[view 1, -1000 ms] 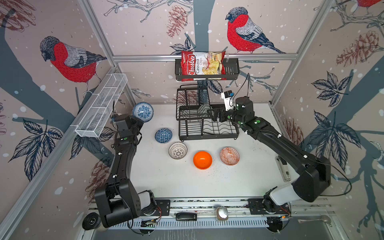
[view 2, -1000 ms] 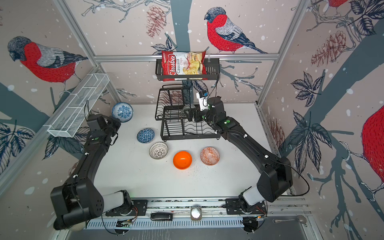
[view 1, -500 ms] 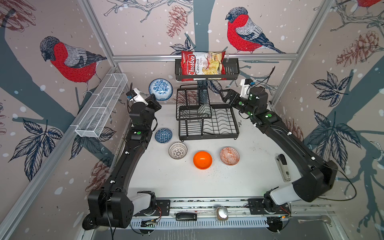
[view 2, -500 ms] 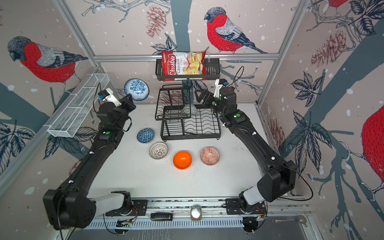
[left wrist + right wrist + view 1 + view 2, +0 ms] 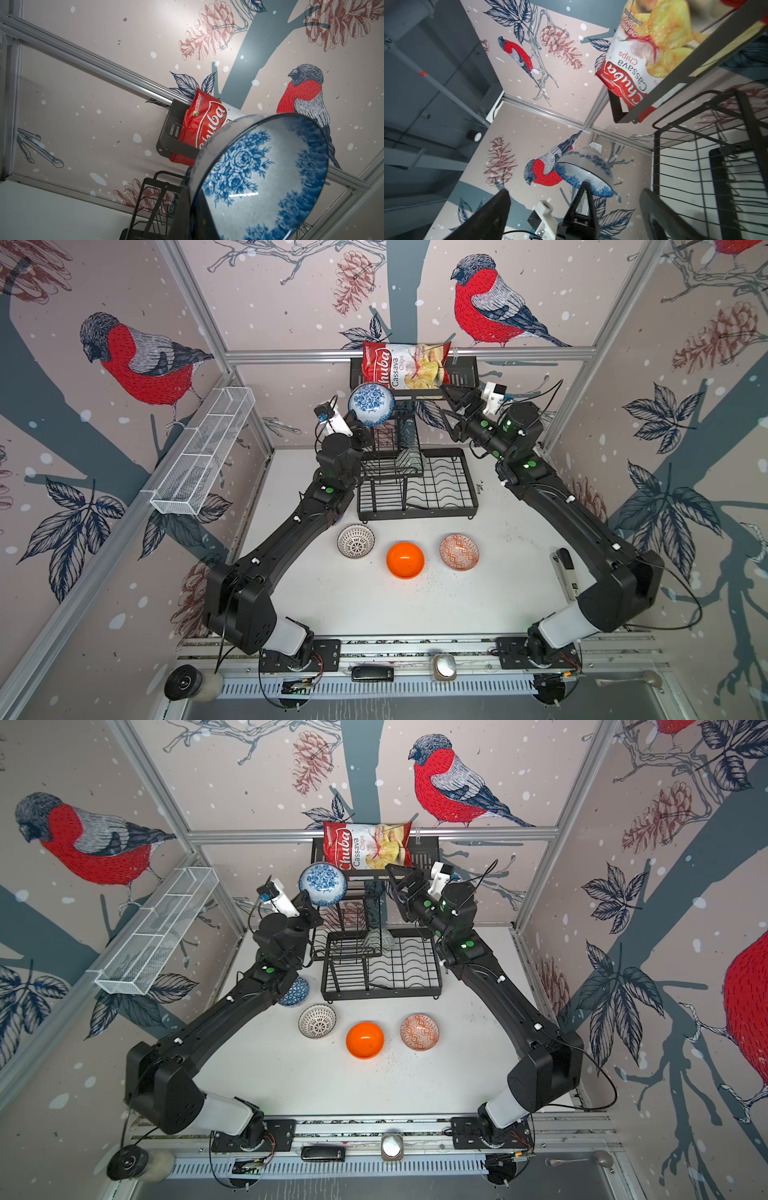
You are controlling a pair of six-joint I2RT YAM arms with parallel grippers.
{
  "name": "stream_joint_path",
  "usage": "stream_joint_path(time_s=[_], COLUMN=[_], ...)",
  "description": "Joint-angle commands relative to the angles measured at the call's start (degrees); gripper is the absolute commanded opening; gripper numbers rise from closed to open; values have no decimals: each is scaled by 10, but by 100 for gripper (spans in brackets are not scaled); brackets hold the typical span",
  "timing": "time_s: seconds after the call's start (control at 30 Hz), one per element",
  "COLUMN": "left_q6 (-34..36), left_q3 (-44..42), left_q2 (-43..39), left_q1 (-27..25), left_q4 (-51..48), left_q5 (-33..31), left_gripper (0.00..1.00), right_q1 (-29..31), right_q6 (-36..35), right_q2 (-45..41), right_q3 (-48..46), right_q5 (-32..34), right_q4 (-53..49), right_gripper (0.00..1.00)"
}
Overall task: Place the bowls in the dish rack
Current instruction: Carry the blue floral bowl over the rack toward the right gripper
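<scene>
Left gripper (image 5: 362,428) of mine pinches 1 blue-white bowl (image 5: 371,403), raised by the dish rack (image 5: 440,493); my right gripper (image 5: 451,408) is spread. 1 bag (image 5: 405,366) reads "Chuba Cassava Chips". 1 grey-green bowl (image 5: 409,458) stands in the rack, 4 other bowls (image 5: 364,1040) on the worktop (image 5: 332,605).

- Bright, even light from above; soft shadows on the table (image 5: 332,605).
- Glare streak inside the blue bowl (image 5: 259,176) (left wrist view).
- Right wrist view bends at its edges.
</scene>
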Motion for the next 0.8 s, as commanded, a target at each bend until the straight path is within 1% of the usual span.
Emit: stream_joint_path(time_s=[0.0,0.1,0.23,0.37,0.57,0.77], left_q6=[45,53,65,90,129,158], left_q3=[16,29,35,41,43,38], left_q2=[20,41,60,78,93,100], left_q1=[-24,-40,-60,-85,-113,-131], left_q4=[100,107,126,148,182,209], left_q5=[-56,-66,-74,-86,-99,-113], left_gripper=[0,0,0,0,0,0], right_q1=[11,19,33,42,49,48], right_q6=[55,82,128,157,182,200], right_q2=[16,23,21,39,66,89], right_q3=[30,36,11,13,37,61], right_q5=[-6,0,22,16,20,44], right_q4=[48,59,98,126,132,118], right_gripper=[95,92,88,86,82,74])
